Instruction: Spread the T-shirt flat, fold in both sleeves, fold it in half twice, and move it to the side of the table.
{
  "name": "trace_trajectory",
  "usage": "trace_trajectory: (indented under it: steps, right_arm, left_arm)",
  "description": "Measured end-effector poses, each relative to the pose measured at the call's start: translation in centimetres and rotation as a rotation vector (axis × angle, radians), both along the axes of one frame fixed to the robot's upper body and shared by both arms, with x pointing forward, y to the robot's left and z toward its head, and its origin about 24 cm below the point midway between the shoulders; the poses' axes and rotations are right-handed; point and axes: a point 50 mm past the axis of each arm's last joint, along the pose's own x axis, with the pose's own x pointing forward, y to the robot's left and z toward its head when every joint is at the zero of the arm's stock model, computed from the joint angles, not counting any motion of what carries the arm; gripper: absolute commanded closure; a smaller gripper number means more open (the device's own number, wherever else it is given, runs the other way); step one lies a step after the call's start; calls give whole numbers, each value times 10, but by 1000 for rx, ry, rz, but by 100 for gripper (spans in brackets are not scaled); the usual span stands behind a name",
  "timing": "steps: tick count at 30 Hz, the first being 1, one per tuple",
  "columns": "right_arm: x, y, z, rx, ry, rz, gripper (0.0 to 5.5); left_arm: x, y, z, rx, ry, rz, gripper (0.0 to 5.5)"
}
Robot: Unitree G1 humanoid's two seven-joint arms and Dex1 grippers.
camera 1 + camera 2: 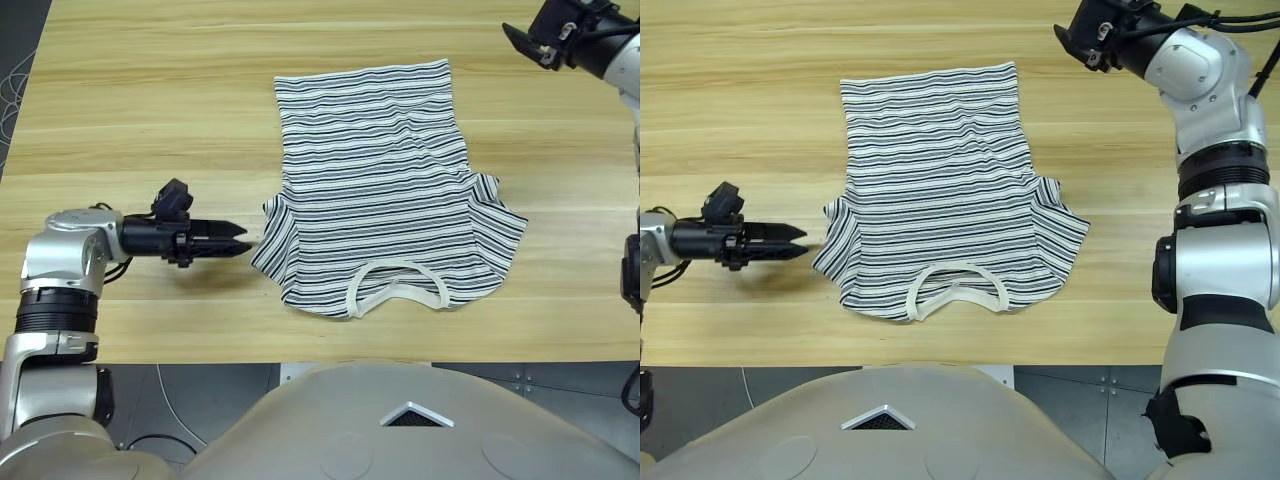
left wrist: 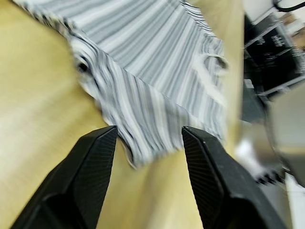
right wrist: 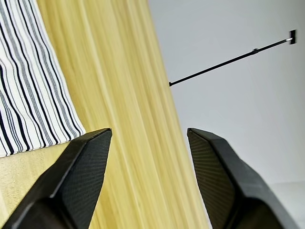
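A black, white and grey striped T-shirt [image 1: 375, 170] lies front side up in the middle of the wooden table [image 1: 130, 110], its white collar [image 1: 398, 285] nearest me and its hem at the far side. Both short sleeves are rumpled inward, the left sleeve [image 1: 273, 235] and the right sleeve [image 1: 497, 222]. My left gripper [image 1: 243, 243] hovers low just left of the left sleeve, pointing at it, open and holding nothing; its wrist view shows the sleeve's edge [image 2: 138, 119] between the fingers. My right gripper [image 1: 1070, 40] is open beyond the shirt's far right corner [image 3: 28, 95].
Bare wood stretches to the left of the shirt and along the far side. The table's front edge [image 1: 200, 362] runs close to the collar. Off the table's end, the left wrist view shows dark equipment [image 2: 271, 52].
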Motion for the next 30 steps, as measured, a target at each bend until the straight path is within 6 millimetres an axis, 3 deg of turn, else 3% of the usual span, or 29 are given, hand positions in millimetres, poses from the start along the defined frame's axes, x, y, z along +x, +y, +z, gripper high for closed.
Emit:
trace_trajectory:
  steps: [2,6,15,21,26,30]
  right_arm:
    - [-3,0,-1,-2,13,0,256]
    - [-10,-3,-4,-3,32,-9,256]
    - [-21,-2,-8,-8,71,-7,256]
    - [-23,0,-10,-11,81,-4,256]
    - [-25,5,-13,-4,89,2,256]
    - [-26,11,-21,14,108,12,256]
  left_arm:
    - [-8,18,4,20,65,39,298]
    - [-15,32,-17,86,181,102,298]
    - [11,14,-26,74,120,89,298]
    - [-3,-11,-23,84,157,-55,298]
    - [-6,-12,-17,139,191,-80,298]
    - [17,-14,-16,186,120,17,298]
